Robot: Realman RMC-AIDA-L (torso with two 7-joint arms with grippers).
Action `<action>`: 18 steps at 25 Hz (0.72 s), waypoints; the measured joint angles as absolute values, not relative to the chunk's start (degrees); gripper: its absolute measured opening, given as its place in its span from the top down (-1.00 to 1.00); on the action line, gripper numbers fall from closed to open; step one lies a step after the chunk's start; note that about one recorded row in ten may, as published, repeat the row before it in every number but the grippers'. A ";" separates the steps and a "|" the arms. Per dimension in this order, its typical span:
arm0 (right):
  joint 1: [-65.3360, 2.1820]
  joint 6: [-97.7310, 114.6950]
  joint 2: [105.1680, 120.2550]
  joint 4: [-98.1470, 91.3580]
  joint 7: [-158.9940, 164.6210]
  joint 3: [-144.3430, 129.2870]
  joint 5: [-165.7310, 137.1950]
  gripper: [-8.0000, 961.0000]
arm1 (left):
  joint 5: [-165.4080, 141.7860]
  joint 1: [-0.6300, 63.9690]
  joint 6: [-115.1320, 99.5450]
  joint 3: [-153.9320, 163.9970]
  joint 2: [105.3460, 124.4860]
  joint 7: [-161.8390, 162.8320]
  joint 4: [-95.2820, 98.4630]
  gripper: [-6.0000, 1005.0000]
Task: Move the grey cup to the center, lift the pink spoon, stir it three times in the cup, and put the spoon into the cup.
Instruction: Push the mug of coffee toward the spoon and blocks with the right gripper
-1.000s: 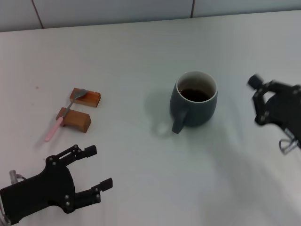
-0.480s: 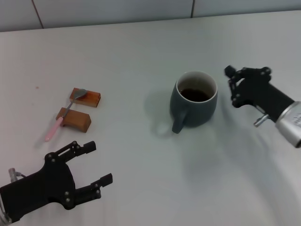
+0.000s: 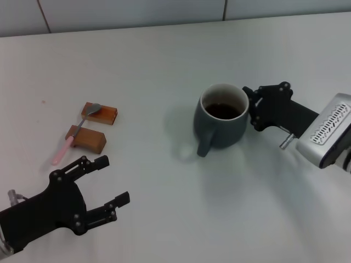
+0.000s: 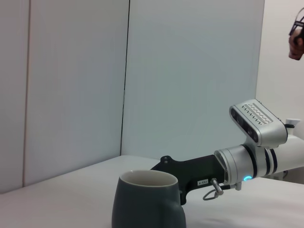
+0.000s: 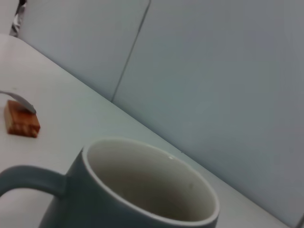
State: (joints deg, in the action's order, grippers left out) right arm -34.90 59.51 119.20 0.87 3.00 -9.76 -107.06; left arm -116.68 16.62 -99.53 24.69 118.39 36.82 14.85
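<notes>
Rounded, dark slate-grey cup (image 3: 221, 121) standing upright on a white table (image 3: 164, 66), a little right of the middle of the head view. Pale rim and pale inside, with dark liquid in the bottom. Single loop handle on the near-left side, facing the robot. In the left wrist view, same grey cup (image 4: 148, 200) seen side-on, rim pale. In the right wrist view, grey cup (image 5: 137, 194) filling the lower part of the picture, mouth wide and close.

Pink spoon (image 3: 75, 134) well off to the left, apart from the cup. Slim, with a silver bowl and neck and a pale pink handle. Bowl resting on the farther of two small brown wooden blocks (image 3: 99, 113), neck crossing the nearer block (image 3: 86, 138), handle end down on the table.

Right gripper (image 3: 253, 108) black, reaching in from the right edge on a silver-and-black arm, pressed against the right side of the cup at rim height. Its fingers are closed together, not clamped on the cup wall. Same arm in the left wrist view, stretched level behind the cup.

Left gripper (image 3: 107, 183) at the lower left, low over the table, near the spoon but not touching it. Two black fingers spread wide apart, grasping nothing, pointing right and slightly away from the robot.
</notes>
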 joint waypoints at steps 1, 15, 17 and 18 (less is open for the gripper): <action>-34.90 59.51 119.20 0.87 3.00 -9.76 -107.06 0.99 | -116.68 16.62 -99.53 24.69 118.39 36.82 14.85 -0.64; -42.26 53.87 119.61 11.13 2.87 -9.76 -107.73 0.99 | -116.26 16.59 -99.89 24.70 118.19 36.82 15.32 -0.63; -42.62 53.72 119.64 11.62 2.86 -9.76 -107.78 0.99 | -116.26 16.57 -99.95 24.70 118.20 36.82 15.34 -0.63; -42.92 53.66 119.68 12.07 2.86 -9.76 -107.78 0.99 | -116.26 16.55 -100.04 24.70 118.20 36.82 15.35 -0.63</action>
